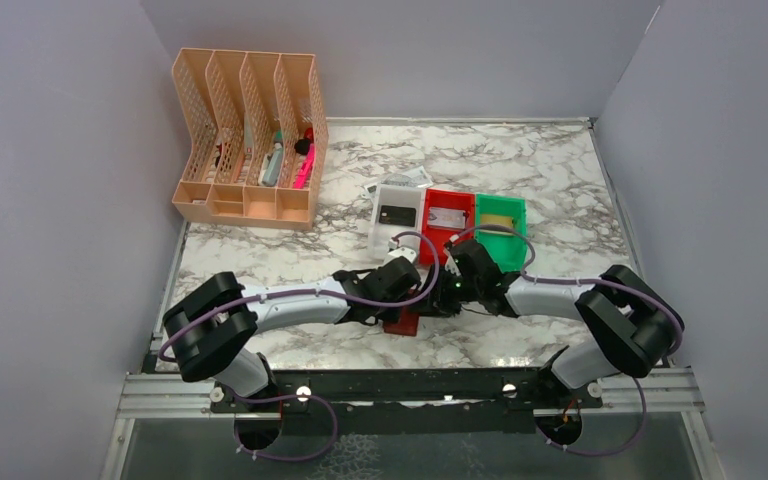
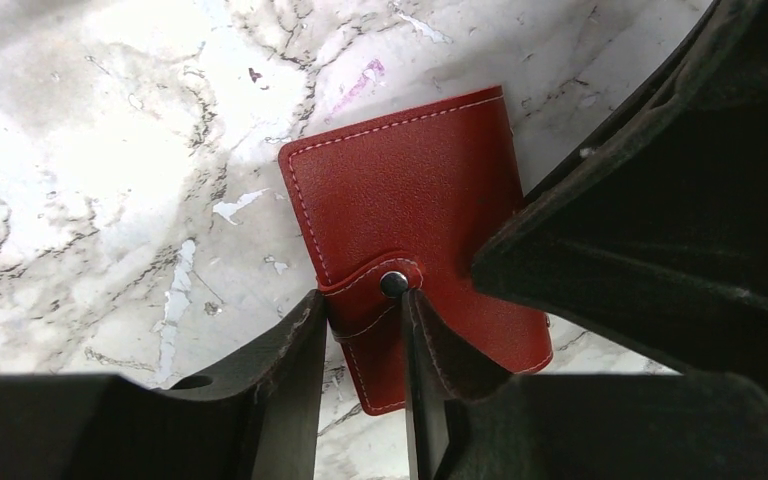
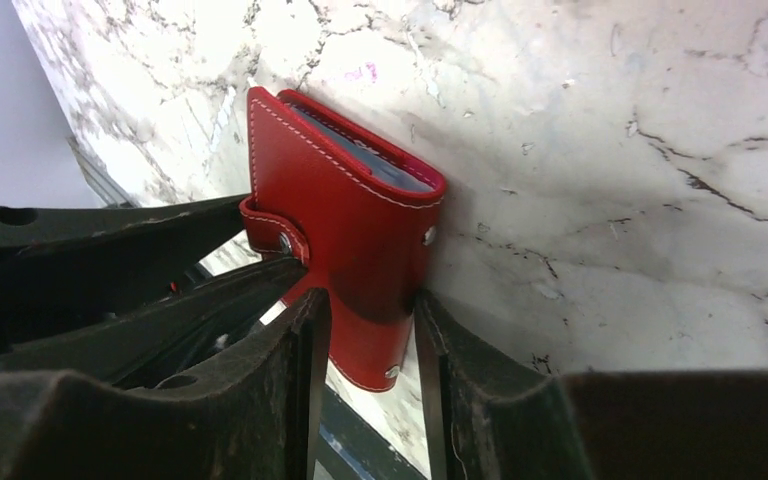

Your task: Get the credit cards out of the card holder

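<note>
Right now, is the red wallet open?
No, the card holder is folded shut, with both covers lying together.

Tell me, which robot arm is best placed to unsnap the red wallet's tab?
Probably left: the left gripper is open at the snap tab of the closed card holder; the right gripper brackets its body, suited to steadying.

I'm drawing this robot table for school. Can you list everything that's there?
card holder: one, dark red, between both grippers.
credit cards: three, black, pale, gold, one per bin.
bins: three, white, red, green, row at mid-table.
tag: one, white, behind the white bin.
file rack: one, peach, back left, pens inside.
table: one, white-grey marble.
left gripper: one, black, partly open at the holder's tab.
right gripper: one, black, closing on the holder's edge.
</note>
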You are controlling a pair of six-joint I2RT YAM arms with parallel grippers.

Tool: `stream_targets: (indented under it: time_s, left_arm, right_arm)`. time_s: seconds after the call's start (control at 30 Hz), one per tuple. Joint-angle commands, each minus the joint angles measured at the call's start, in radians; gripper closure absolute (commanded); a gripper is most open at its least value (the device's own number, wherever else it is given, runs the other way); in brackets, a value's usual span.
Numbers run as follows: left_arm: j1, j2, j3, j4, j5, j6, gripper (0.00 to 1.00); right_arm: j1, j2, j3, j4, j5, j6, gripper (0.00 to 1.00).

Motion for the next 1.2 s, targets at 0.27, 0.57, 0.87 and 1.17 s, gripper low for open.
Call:
stream_targets:
  time_s: [0.27, 0.57, 0.87, 1.17]
  left_arm:
    - [-0.008, 0.005, 0.067, -0.018, 0.003, 0.089, 0.43]
    - [-0.016, 0.067, 0.086, -0.077, -0.045, 0.113, 0.66]
    - [-0.020, 0.093, 0.075, -0.079, 0.022, 0.158, 0.56]
    - [-0.023, 0.175, 0.067, -0.106, 0.006, 0.133, 0.76]
  right_arm:
    - [0.018, -0.017, -0.016, 0.017, 0.108, -0.002, 0.77]
    - [0.018, -0.020, -0.020, -0.001, 0.125, 0.015, 0.80]
    - [0.018, -0.021, -0.020, -0.013, 0.133, 0.021, 0.80]
    - [0.018, -0.028, -0.015, -0.035, 0.151, 0.020, 0.80]
